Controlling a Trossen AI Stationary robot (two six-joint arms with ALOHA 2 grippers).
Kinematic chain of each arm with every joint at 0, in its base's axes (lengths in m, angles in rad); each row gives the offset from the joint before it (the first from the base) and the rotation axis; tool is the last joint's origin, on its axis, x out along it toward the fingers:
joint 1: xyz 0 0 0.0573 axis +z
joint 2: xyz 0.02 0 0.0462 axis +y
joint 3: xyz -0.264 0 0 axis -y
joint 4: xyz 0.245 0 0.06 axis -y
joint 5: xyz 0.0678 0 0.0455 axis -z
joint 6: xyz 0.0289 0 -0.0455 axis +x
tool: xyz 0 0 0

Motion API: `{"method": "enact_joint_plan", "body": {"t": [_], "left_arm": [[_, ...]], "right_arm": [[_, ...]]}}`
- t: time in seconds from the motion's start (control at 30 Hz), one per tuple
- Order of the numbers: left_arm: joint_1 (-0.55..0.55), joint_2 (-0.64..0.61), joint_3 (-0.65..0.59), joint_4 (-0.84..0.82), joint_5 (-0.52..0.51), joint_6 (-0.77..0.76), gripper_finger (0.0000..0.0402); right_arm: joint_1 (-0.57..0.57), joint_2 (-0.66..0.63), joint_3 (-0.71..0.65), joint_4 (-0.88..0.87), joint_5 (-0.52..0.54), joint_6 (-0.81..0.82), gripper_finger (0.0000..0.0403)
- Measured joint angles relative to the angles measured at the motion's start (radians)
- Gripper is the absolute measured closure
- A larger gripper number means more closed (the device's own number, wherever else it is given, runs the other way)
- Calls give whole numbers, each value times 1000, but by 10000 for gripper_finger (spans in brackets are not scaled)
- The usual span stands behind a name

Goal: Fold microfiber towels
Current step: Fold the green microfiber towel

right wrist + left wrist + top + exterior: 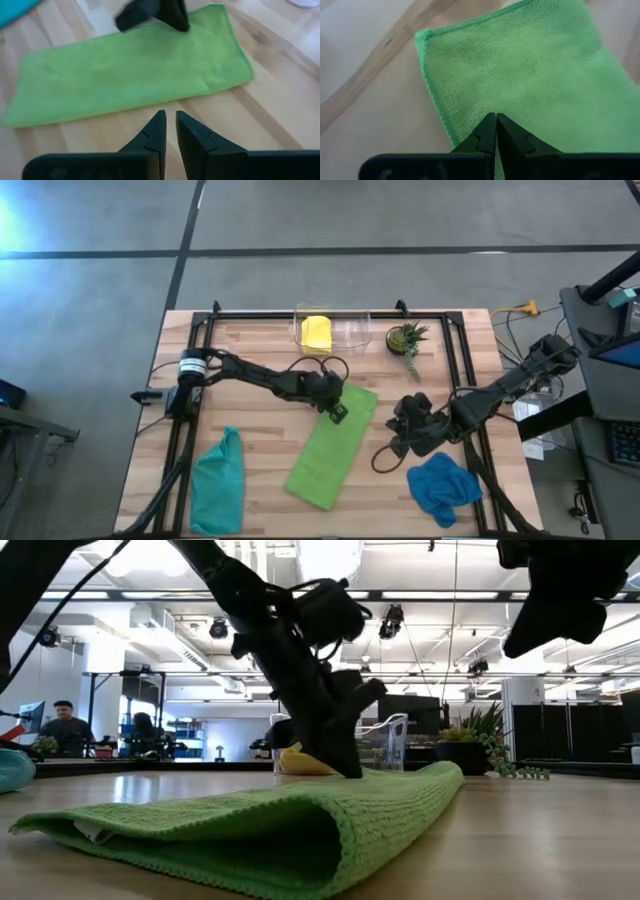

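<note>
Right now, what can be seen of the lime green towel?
The green towel is a fuzzy microfiber cloth folded once into a long strip, lying flat and slanted mid-table. Its fold shows as a rounded edge in the low view. The shut left pincer presses on its far end; the right pincer hovers beside it, not touching.

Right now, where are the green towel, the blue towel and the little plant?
Green towel [330, 448]: high view, middle of its folded strip.
Blue towel [443, 485]: high view, centre of the crumpled heap.
Potted plant [405, 338]: high view, its leaves.
</note>
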Motion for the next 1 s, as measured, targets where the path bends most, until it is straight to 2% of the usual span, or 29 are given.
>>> {"method": "enact_joint_plan", "body": {"t": [0.2, 0.37, 0.47, 0.63, 1.0], "left_arm": [[-1, 8, 22, -98, -100, -32, 401], [-2, -7, 20, -214, -136, -37, 401], [-9, -12, 21, -291, -163, -91, 401], [-23, -15, 22, -423, -178, -179, 402], [-72, -59, 14, -641, -207, -258, 402]], "right_arm": [[2, -2, 1, -17, -2, 1, 365], [0, -3, 0, -30, -1, -11, 365], [0, -2, 0, -36, 4, -12, 365], [-1, -2, 0, -36, 19, -22, 365], [-1, -2, 0, -34, 28, -41, 365]]}}
